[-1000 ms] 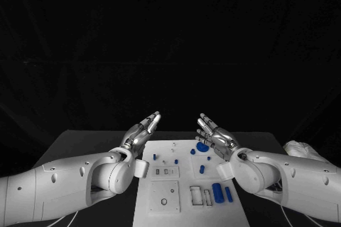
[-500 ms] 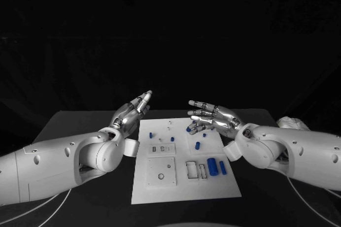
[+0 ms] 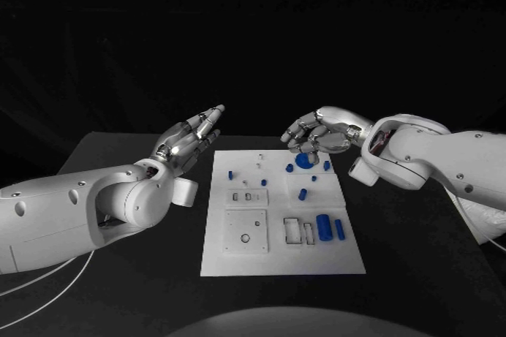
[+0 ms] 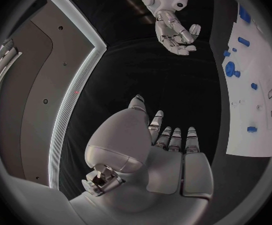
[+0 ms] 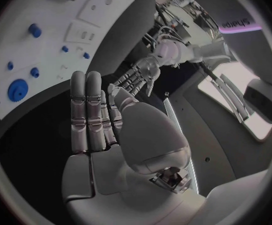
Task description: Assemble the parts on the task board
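Observation:
The white task board [image 3: 283, 260] lies mid-table. On it are a round blue disc [image 3: 305, 160], several small blue pegs such as one [image 3: 303, 194] near the middle, and two blue cylinders [image 3: 324, 226] by the right edge. My right hand [image 3: 319, 134] hovers over the board's far edge just above the disc, fingers bent downward, holding nothing. My left hand [image 3: 191, 141] is raised beside the board's far left corner, fingers stretched out and empty. The left wrist view has the left hand [image 4: 158, 155], the board [image 4: 255, 115] and the right hand [image 4: 176, 32]. The right wrist view has the right hand [image 5: 108, 130], the disc [image 5: 17, 90] and the left hand [image 5: 139, 75].
The black table [image 3: 126, 278] has bare room on both sides of the board. Recessed slots and holes [image 3: 245, 237] sit in the board's near half. A pale bundle [image 3: 483, 224] lies at the table's right edge under my right arm. Cables [image 3: 42, 297] trail at the near left.
The camera has shifted. My right arm has lifted its elbow and turned the hand palm-down over the board's far edge. The left hand stays raised beside the board.

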Tool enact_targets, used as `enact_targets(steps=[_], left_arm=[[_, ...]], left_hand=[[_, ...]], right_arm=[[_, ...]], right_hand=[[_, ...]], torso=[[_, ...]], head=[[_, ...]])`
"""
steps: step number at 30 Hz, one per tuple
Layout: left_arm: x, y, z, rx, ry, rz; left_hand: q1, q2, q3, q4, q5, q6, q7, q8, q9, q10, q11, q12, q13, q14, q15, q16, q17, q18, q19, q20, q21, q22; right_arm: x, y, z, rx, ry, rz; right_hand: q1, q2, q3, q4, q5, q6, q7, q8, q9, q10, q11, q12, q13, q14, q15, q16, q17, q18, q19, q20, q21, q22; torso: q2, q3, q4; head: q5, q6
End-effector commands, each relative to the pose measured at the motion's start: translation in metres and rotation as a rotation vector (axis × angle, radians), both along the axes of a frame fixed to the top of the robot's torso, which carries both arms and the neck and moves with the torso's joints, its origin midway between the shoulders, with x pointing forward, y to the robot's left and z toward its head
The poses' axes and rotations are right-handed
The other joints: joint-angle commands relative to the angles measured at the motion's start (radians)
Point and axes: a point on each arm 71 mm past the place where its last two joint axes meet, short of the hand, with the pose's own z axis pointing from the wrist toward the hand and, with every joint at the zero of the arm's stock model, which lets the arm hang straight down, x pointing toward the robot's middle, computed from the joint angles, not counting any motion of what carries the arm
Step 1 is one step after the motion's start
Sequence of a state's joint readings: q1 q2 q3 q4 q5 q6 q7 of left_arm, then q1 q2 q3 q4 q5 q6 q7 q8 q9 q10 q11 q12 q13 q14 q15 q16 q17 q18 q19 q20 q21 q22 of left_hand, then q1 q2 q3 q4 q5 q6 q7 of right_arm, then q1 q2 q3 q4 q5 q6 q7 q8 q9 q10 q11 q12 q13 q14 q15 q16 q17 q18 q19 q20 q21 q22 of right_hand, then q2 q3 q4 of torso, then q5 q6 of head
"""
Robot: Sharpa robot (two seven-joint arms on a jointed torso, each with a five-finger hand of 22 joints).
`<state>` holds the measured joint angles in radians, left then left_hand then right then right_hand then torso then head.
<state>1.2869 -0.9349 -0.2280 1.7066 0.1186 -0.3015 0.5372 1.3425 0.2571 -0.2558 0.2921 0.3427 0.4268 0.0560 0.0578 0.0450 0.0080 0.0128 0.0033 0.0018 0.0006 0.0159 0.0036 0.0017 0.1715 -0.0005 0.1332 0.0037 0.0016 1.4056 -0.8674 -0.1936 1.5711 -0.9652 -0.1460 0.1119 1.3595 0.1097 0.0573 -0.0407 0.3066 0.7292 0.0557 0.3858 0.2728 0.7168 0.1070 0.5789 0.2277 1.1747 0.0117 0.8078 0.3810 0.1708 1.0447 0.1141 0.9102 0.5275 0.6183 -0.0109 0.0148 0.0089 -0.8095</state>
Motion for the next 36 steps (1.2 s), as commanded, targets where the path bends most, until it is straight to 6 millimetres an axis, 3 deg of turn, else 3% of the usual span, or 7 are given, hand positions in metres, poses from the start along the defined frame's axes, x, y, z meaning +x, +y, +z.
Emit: enact_targets(steps=[1, 3, 8, 10, 19, 30, 36], left_arm=[[-0.003, -0.006, 0.007, -0.006, 0.006, -0.035], [-0.004, -0.008, 0.011, -0.010, 0.001, -0.045], [-0.007, -0.015, 0.022, -0.029, -0.031, -0.076], [-0.009, -0.015, 0.025, -0.033, -0.045, -0.083], [-0.017, -0.015, 0.037, -0.047, -0.084, -0.099], [-0.015, -0.009, 0.039, -0.046, -0.092, -0.093], [-0.015, -0.012, 0.038, -0.046, -0.089, -0.101]], left_hand=[[0.018, 0.001, 0.004, 0.000, 0.013, 0.017, 0.006, 0.008, 0.002, 0.000, 0.012, -0.001, 0.001, -0.001, 0.011, -0.004, -0.002, 0.009, 0.000, 0.015, -0.004, -0.002], [0.027, 0.001, 0.005, -0.001, 0.027, 0.027, 0.011, 0.012, 0.003, 0.002, 0.016, 0.000, 0.001, -0.001, 0.018, -0.004, -0.002, 0.009, 0.000, 0.023, -0.004, -0.002], [0.065, 0.001, 0.014, -0.002, 0.063, 0.100, 0.029, 0.041, 0.010, 0.015, 0.038, 0.003, 0.004, 0.003, 0.044, 0.002, 0.001, 0.010, 0.006, 0.061, 0.001, 0.002], [0.072, 0.000, 0.015, -0.002, 0.068, 0.109, 0.031, 0.047, 0.011, 0.018, 0.040, 0.003, 0.005, 0.005, 0.047, 0.004, 0.002, 0.010, 0.008, 0.068, 0.003, 0.004], [0.094, 0.001, 0.021, -0.003, 0.089, 0.129, 0.037, 0.061, 0.012, 0.026, 0.048, 0.005, 0.006, 0.010, 0.054, 0.011, 0.005, 0.010, 0.012, 0.080, 0.007, 0.006], [0.113, 0.001, 0.026, -0.003, 0.104, 0.153, 0.046, 0.079, 0.014, 0.039, 0.058, 0.007, 0.009, 0.018, 0.073, 0.023, 0.009, 0.010, 0.023, 0.107, 0.016, 0.012], [0.117, 0.000, 0.026, -0.002, 0.107, 0.156, 0.051, 0.084, 0.014, 0.063, 0.064, 0.013, 0.014, 0.013, 0.059, 0.019, 0.007, 0.009, 0.021, 0.108, 0.014, 0.010]], right_arm=[[0.002, 0.004, -0.001, -0.414, -0.200, 0.089], [0.004, 0.007, 0.004, -0.483, -0.251, 0.104], [0.006, 0.006, 0.016, -0.639, -0.376, 0.097], [0.008, 0.006, 0.018, -0.677, -0.407, 0.087], [0.015, 0.007, 0.021, -0.764, -0.493, 0.047], [0.023, 0.014, 0.013, -0.781, -0.530, 0.050], [0.030, 0.016, 0.000, -0.759, -0.530, 0.055]], right_hand=[[-0.038, -0.030, 0.011, 0.047, -0.022, -0.004, -0.016, -0.006, 0.020, 0.002, -0.012, 0.008, 0.018, 0.004, -0.005, 0.120, 0.081, -0.017, 0.105, -0.008, 0.153, 0.203], [-0.032, -0.045, 0.033, 0.051, 0.020, -0.002, -0.021, -0.013, 0.028, -0.007, -0.019, 0.000, 0.024, 0.043, -0.015, 0.225, 0.209, -0.042, 0.163, -0.009, 0.247, 0.343], [-0.021, -0.124, 0.154, 0.029, 0.261, 0.012, -0.027, -0.038, 0.057, -0.049, -0.033, -0.031, 0.045, 0.068, -0.025, 0.390, 0.421, -0.068, 0.210, -0.020, 0.380, 0.532], [-0.031, -0.155, 0.213, 0.023, 0.294, 0.010, -0.022, -0.052, 0.072, -0.064, -0.028, -0.031, 0.067, 0.079, -0.027, 0.437, 0.485, -0.078, 0.223, -0.016, 0.423, 0.595], [-0.075, -0.213, 0.238, 0.033, 0.189, -0.018, -0.012, -0.084, 0.111, -0.109, -0.017, 0.000, 0.140, 0.147, -0.013, 0.534, 0.638, -0.099, 0.292, -0.007, 0.509, 0.741], [-0.071, -0.219, 0.266, 0.029, 0.270, 0.005, 0.000, -0.076, 0.158, -0.115, -0.016, 0.024, 0.188, 0.162, -0.012, 0.556, 0.673, -0.105, 0.308, -0.004, 0.531, 0.781], [-0.106, -0.222, 0.257, 0.054, 0.164, 0.032, 0.000, -0.074, 0.187, -0.092, -0.023, 0.040, 0.214, 0.190, -0.017, 0.578, 0.716, -0.113, 0.337, -0.006, 0.552, 0.822]], torso=[[0.040, 0.0031, 0.0114], [0.054, 0.0070, 0.0185], [0.088, 0.0174, 0.0343], [0.098, 0.0199, 0.0343], [0.133, 0.0298, 0.0312], [0.140, 0.0340, 0.0308], [0.132, 0.0320, 0.0361]], head=[[0.001, 0.015], [-0.008, 0.025], [-0.017, 0.050], [-0.016, 0.057], [-0.008, 0.103], [-0.010, 0.113], [-0.013, 0.101]])
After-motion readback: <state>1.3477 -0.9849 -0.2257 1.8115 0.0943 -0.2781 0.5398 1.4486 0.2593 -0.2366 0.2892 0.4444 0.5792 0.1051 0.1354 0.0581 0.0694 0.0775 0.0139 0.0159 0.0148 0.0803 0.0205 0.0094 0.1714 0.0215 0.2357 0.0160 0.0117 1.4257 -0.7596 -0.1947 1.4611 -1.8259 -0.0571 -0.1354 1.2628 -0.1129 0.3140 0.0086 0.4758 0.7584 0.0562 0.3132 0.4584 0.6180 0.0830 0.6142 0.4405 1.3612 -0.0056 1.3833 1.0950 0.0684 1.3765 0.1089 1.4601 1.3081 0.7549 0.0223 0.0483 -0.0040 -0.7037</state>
